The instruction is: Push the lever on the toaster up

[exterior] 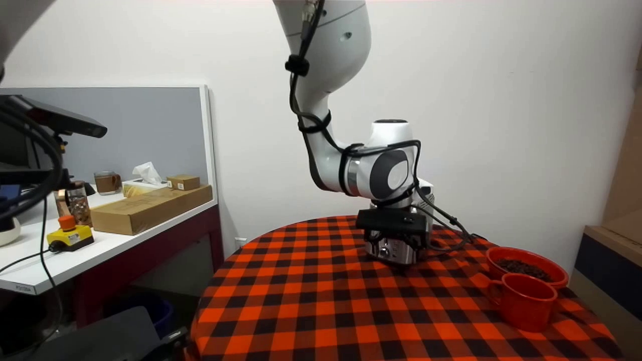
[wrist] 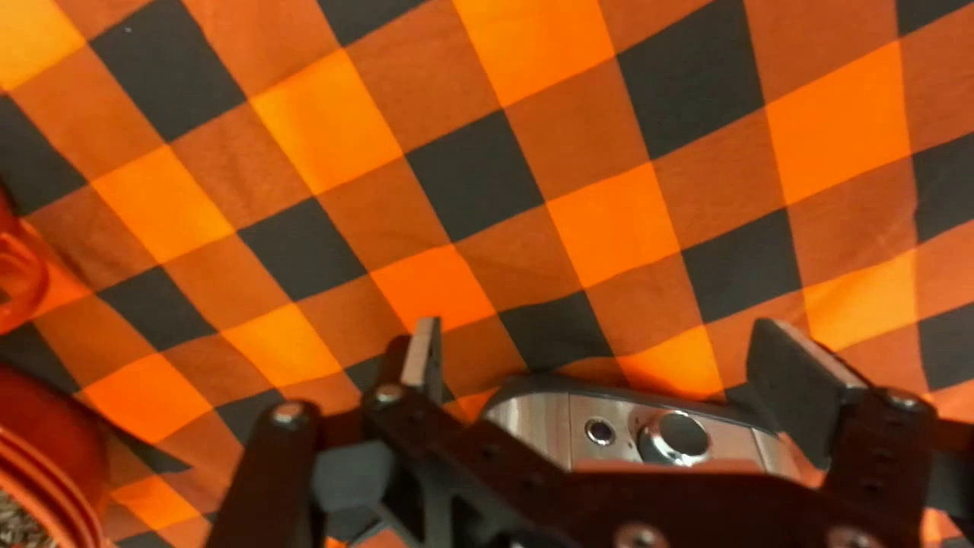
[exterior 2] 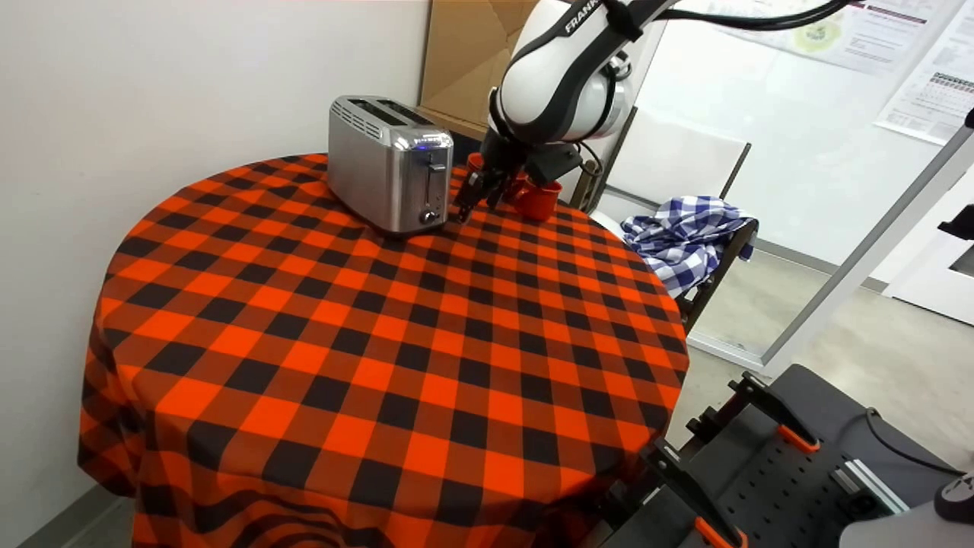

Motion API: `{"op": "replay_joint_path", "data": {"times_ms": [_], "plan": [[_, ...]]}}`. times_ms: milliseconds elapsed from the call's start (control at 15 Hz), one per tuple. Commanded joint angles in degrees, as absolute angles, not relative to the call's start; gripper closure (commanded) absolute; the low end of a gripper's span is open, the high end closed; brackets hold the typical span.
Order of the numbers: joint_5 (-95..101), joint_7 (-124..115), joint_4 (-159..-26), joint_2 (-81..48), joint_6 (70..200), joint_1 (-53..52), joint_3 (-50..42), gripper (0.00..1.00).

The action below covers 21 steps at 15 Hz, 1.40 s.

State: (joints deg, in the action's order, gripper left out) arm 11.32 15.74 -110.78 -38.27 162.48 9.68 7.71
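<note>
Black fingers (wrist: 791, 392) on my gripper (wrist: 597, 354) stand apart in the wrist view. In an exterior view, I see the toaster (exterior 2: 388, 171) with its control end just beside the gripper; contact I cannot confirm. Part of that end shows between the fingers in the wrist view. Housing: brushed metal, upright, two long slots on top. Lever (exterior 2: 437, 167): projects from a vertical track in the control end, in its upper part, above a round knob (exterior 2: 428, 217). Position: on the checked tablecloth (exterior 2: 426, 342), near its edge along the wall (exterior 2: 190, 84). Working room: in both exterior views, a wide span of cloth runs from the toaster to the rounded edge. In an exterior view, a red mug (exterior: 529, 303) stands beside a red bowl (exterior: 539, 258), both apart from the gripper.
</note>
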Motion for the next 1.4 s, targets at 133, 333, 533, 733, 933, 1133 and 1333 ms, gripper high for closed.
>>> {"op": "replay_joint_path", "data": {"times_ms": [133,333,533,733,933,1133,1333], "plan": [[8.5,18.7,-119.1,-24.2,153.5,8.7,8.5,0.0],[4.9,19.7,-118.6,-19.6,145.1,8.6,8.9,0.0],[-0.1,22.6,-114.6,-17.5,133.9,8.6,8.6,0.0],[-3.6,24.5,-110.8,-17.1,125.2,8.0,7.4,0.0],[-3.3,23.0,-111.0,-16.8,124.9,6.7,6.1,0.0],[-3.4,22.9,-110.7,-16.9,124.4,6.3,5.5,0.0],[-3.3,22.9,-110.8,-17.0,124.4,6.2,5.5,0.0]]}}
